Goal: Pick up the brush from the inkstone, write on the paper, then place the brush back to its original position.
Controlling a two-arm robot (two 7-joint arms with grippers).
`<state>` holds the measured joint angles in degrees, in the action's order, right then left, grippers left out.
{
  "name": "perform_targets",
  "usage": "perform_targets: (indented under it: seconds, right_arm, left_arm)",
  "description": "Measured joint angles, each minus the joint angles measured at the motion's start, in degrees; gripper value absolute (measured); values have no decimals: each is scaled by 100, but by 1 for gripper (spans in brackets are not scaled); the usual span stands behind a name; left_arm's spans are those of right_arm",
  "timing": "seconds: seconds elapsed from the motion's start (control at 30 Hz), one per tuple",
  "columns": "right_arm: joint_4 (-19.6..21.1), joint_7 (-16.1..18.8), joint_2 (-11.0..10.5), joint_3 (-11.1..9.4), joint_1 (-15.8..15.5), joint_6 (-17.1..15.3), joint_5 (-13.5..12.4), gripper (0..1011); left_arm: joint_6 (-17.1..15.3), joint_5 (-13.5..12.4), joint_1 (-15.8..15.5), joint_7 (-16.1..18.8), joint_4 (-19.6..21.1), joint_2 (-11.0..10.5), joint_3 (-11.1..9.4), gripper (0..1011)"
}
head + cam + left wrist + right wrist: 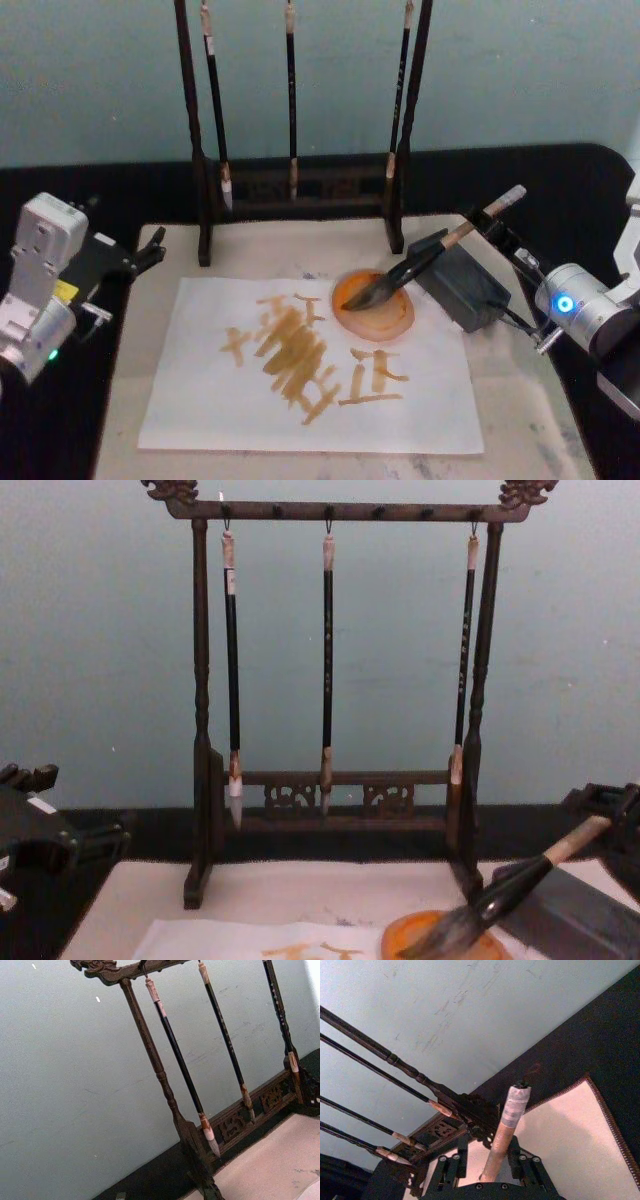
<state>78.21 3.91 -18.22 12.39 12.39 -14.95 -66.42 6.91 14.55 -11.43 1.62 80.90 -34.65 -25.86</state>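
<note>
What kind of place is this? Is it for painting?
Probably a calligraphy desk, for brush writing. Thin brushes hang from a wooden rack, a big brush leans on an inkstone, and the paper has orange-yellow strokes on it.

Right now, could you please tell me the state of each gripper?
Left gripper: open, holding nothing.
Right gripper: around the brush handle; whether it grips cannot be told.
</note>
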Motion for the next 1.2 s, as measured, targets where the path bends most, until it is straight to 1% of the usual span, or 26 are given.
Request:
perform_targets:
  seconds: [0.03,0.07,0.1,0.17,0.2,0.23,0.3,0.33,1.1,1.2]
  right_arm:
    - [0,0,1,-1,0,-1,0,498]
    - [0,0,1,-1,0,-1,0,454]
    - [-1,0,1,-1,0,-2,0,442]
    - [-1,0,1,-2,0,-2,0,353]
    - [0,0,1,-2,0,-2,0,330]
    - [-1,0,1,-2,0,-2,0,272]
    - [-1,0,1,-2,0,-2,1,238]
    - [-1,2,1,-2,0,-2,0,181]
    - [0,0,1,-2,0,-2,6,173]
    - [40,29,-47,59,-1,106,11,173]
  left_arm:
    - [0,0,0,0,0,0,0,1010]
    - [0,0,0,0,0,0,0,1010]
    - [0,0,0,0,0,0,0,1010]
    - [0,0,0,0,0,0,0,1010]
    - [0,0,0,0,0,0,0,1010]
    - [0,0,0,0,0,0,0,1010]
    - [0,0,0,0,0,0,0,1010]
    - [0,0,0,0,0,0,0,1010]
    - [0,0,0,0,0,0,0,1010]
    - [0,0,0,0,0,0,0,1010]
